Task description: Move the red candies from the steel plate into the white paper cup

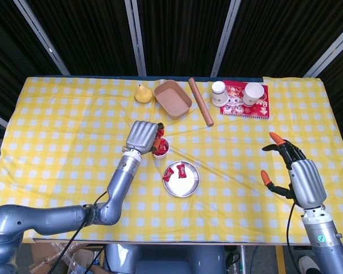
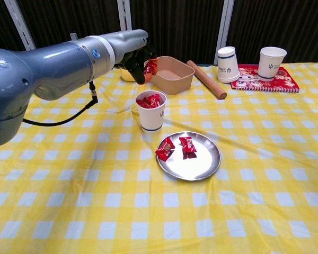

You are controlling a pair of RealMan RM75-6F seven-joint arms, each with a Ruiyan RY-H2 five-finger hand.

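Left hand [image 2: 133, 53] fingers [image 2: 147, 67] pinching red wrapped candy [image 2: 151, 66], above white paper cup [image 2: 151, 112]. Two red candies [image 2: 175, 146] on round steel plate [image 2: 204, 164], below fingers. Right hand [image 1: 294, 168] spread, grasping nothing.

We see a table [image 1: 57, 142] covered by a yellow-and-white checked cloth. On it near the middle stand a white paper cup [image 2: 151, 111] with red candies in it and, just beside it toward us, a steel plate [image 2: 201, 161] bearing two more. Along the far edge lie a yellow pear [image 1: 142, 93], a brown tray [image 1: 172, 99], a wooden rolling pin [image 1: 200, 101] and a red booklet [image 1: 243, 103] carrying two cups.
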